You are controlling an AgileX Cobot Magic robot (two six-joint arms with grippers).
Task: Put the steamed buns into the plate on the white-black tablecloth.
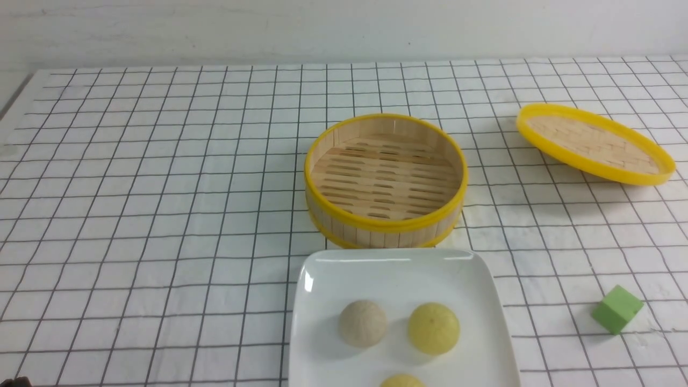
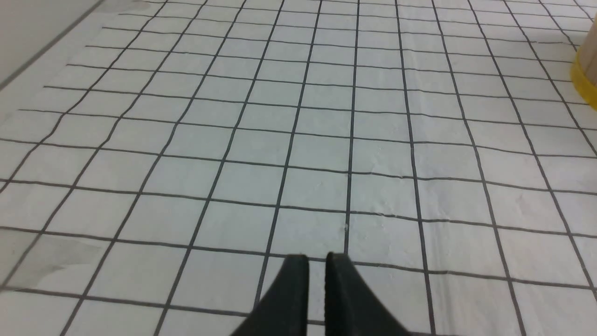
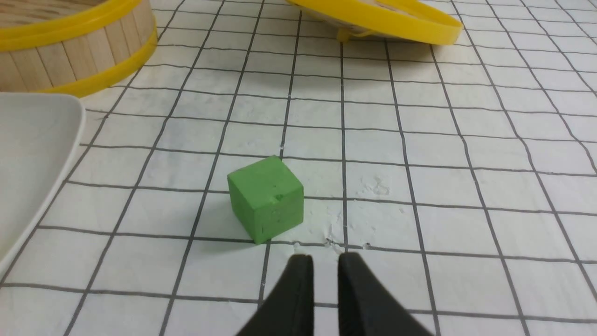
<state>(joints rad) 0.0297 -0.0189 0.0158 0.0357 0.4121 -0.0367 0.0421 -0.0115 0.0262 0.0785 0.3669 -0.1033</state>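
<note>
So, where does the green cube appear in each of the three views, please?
Front view: green cube at lower right, on the tablecloth, right of the plate.
Left wrist view: not in it.
Right wrist view: green cube at centre, just beyond the right gripper.
Shared landmark: the bamboo steamer, also in the right wrist view.

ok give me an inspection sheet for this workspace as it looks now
surface: white cloth with thin black grid, flat, slightly wrinkled
job's things: one cream dome-shaped bun and two yellow dome-shaped buns on the glossy white square plate; round bamboo steamer with yellow rim holds nothing
clutter: yellow-rimmed bamboo lid tilted; green cube
grippers: left gripper and right gripper slightly parted, holding nothing
cables: nothing seen
surroundings: plain white wall
</note>
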